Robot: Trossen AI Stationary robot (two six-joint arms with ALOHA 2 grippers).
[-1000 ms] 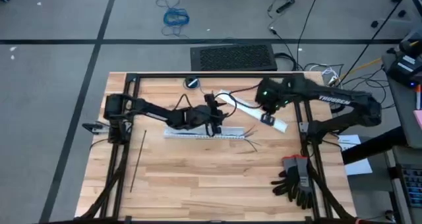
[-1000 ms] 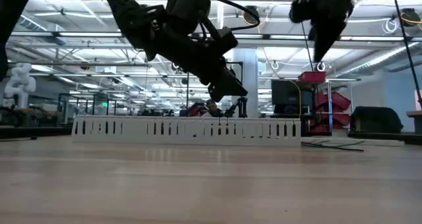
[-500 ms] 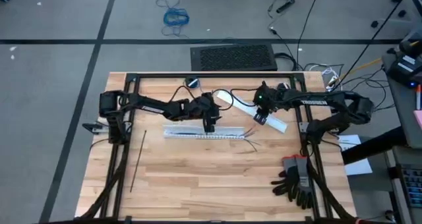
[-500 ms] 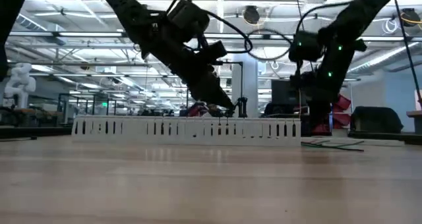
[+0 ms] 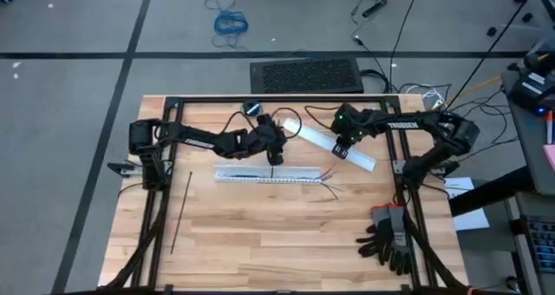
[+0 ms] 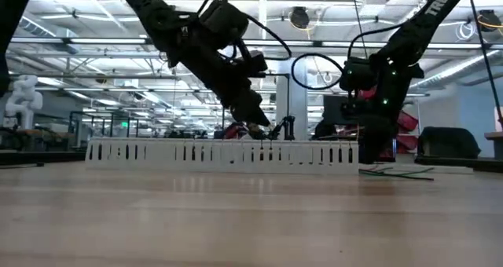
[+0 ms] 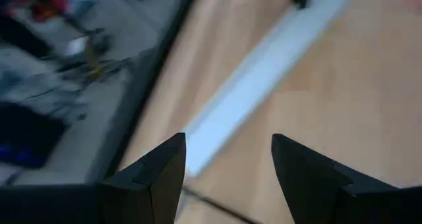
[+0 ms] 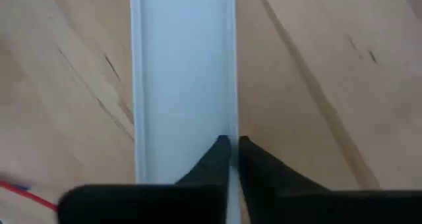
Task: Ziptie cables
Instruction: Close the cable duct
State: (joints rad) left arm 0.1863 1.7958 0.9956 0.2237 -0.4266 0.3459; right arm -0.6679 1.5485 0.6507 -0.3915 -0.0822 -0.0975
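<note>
Right gripper (image 8: 231, 148) lower, seemingly on cover (image 8: 183, 72).

Lighting is even and bright in the high view; the wooden table (image 5: 260, 217) shows no hard shadows and no glare. The low view is backlit: ceiling strip lights (image 6: 94, 43) in the room behind burn bright, and both arms read as dark silhouettes. The near tabletop there is soft and out of focus, with a pale sheen. The left wrist view is heavily blurred throughout; the white strip (image 7: 264, 72) is smeared. The right wrist view is mildly soft, evenly lit, with wood grain legible.
</note>
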